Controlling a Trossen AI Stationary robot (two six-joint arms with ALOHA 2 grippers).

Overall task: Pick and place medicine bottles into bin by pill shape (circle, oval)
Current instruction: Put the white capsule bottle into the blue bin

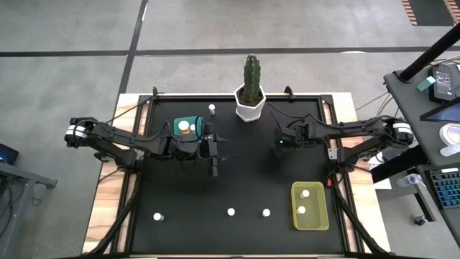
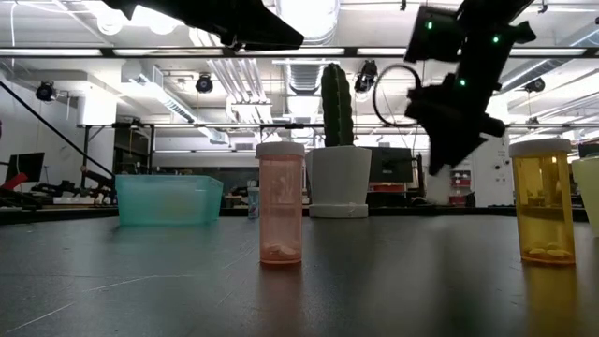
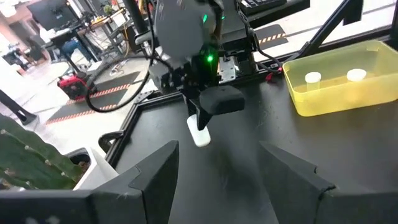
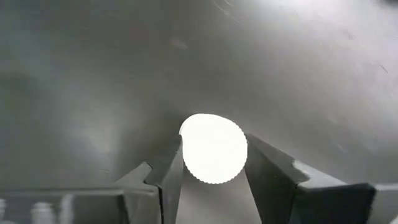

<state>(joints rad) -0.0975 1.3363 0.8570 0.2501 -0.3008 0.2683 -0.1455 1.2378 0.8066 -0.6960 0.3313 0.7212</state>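
My right gripper (image 1: pixel 279 141) is right of the table's middle, near the cactus pot, and is shut on a white-capped medicine bottle (image 4: pixel 213 148). The bottle also shows in the left wrist view (image 3: pixel 200 134). My left gripper (image 1: pixel 214 160) is open and empty, just right of the teal bin (image 1: pixel 188 129), which holds bottles. The yellow bin (image 1: pixel 310 206) at the near right holds two bottles. Three bottles (image 1: pixel 231 212) stand upright along the near edge. One more bottle (image 1: pixel 212 109) stands at the far side. My right gripper pinches the bottle's round ribbed white cap (image 4: pixel 186 163) between its two fingers, one on each side. The fingers (image 4: pixel 268 169) come from above, pointing down. The bottle's body is hidden under the cap, and I cannot tell whether it is clear of the table.
The white hexagonal pot with the cactus (image 1: pixel 250 97) stands at the far middle, between the two grippers. In the low view an orange bottle (image 2: pixel 281 215) and an amber bottle (image 2: pixel 543 201) stand close to the camera. The black mat has bare room in the middle.
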